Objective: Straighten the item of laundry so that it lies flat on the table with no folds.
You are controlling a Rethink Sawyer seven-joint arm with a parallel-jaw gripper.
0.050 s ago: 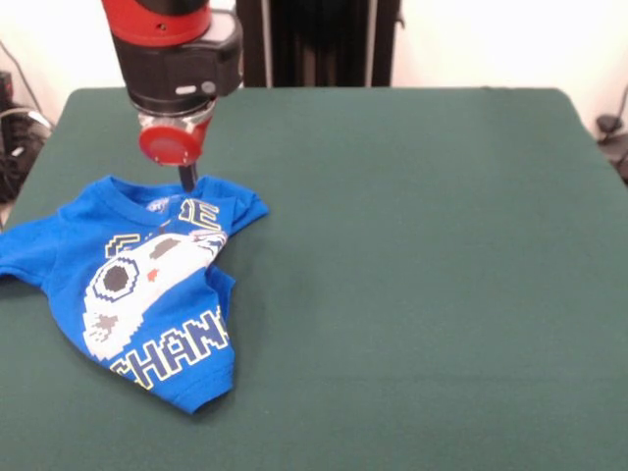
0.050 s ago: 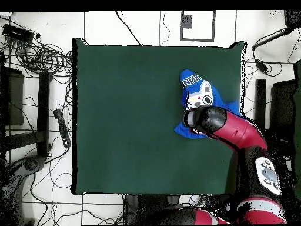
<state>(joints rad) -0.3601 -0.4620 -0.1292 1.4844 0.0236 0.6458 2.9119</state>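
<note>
The little blue shirt (image 1: 147,285) lies bunched near one side of the green table (image 1: 412,245). The gripper (image 1: 186,177) is at its collar; I cannot tell if it is touching or pinching. A pull could bunch it more.

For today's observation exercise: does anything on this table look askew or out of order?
Yes. The blue T-shirt is rumpled near one edge of the green table: one side is folded in over the controller print, hiding part of the lettering. The gripper is right at its collar.
</note>
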